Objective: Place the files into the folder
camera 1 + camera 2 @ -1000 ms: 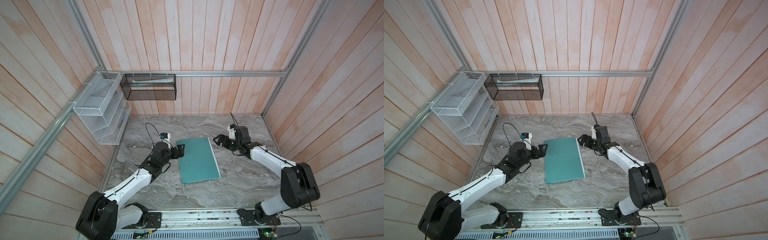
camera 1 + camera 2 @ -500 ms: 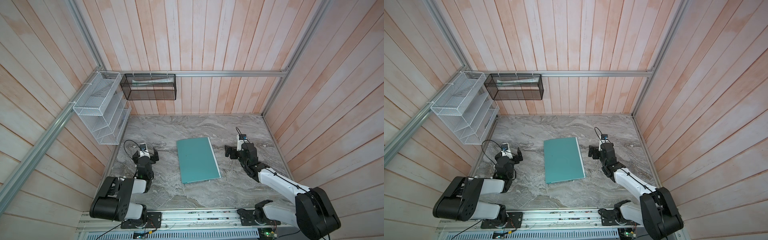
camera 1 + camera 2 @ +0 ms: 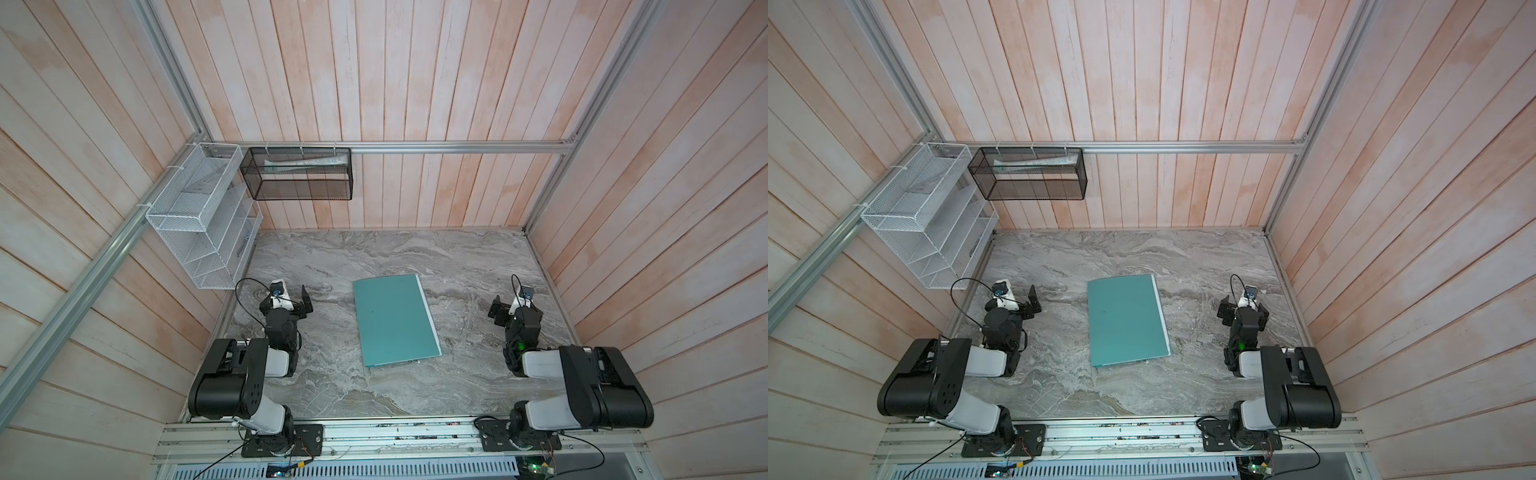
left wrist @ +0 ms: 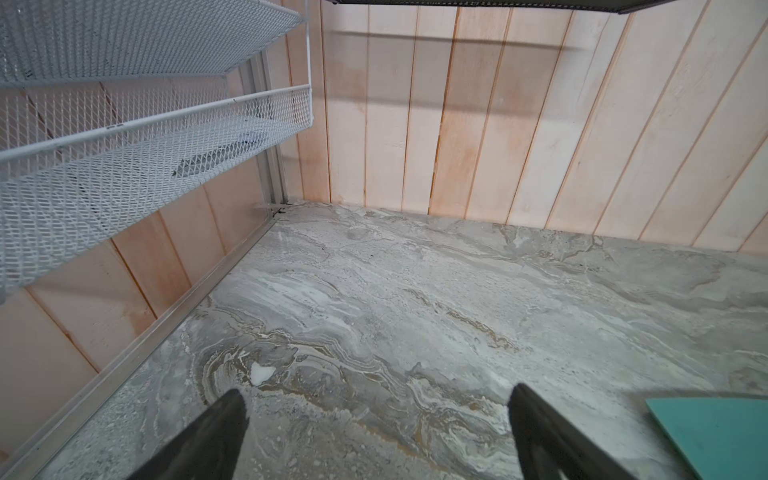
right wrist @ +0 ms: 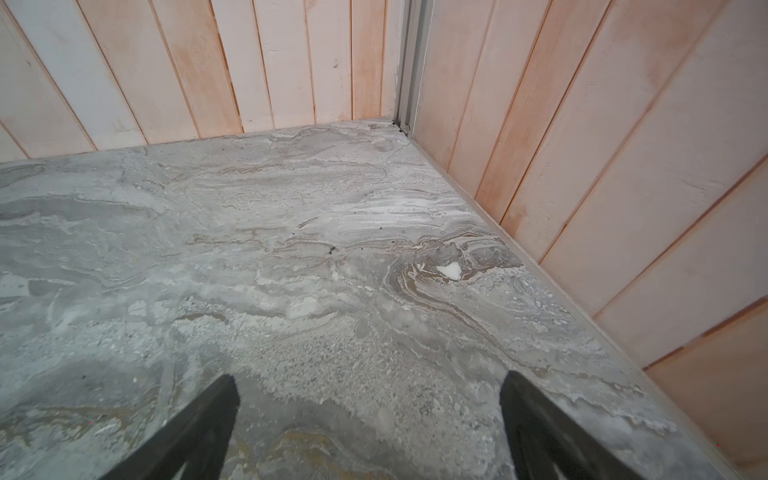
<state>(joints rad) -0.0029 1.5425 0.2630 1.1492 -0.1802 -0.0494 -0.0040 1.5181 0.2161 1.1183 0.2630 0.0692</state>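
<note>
Jaws on both the left gripper [image 4: 376,401] and the right gripper [image 5: 368,384] gape empty, parked at nine and three o'clock of the folder [image 3: 395,320]. I'd say that means the job is done: it lies shut in the middle of the table [image 3: 374,257], the files [image 3: 428,314] showing only as a white sliver along its three o'clock edge. Up on the walls the white wire rack [image 3: 199,232] at ten o'clock and the black mesh basket [image 3: 299,185] at eleven block nothing.

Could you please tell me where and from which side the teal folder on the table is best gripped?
The folder lies closed and flat on the table, with white sheets peeking out along its right long edge. That edge probably offers a slight lip, so grip there, coming in low from the right with the open right gripper; the other edges look flush.
</note>
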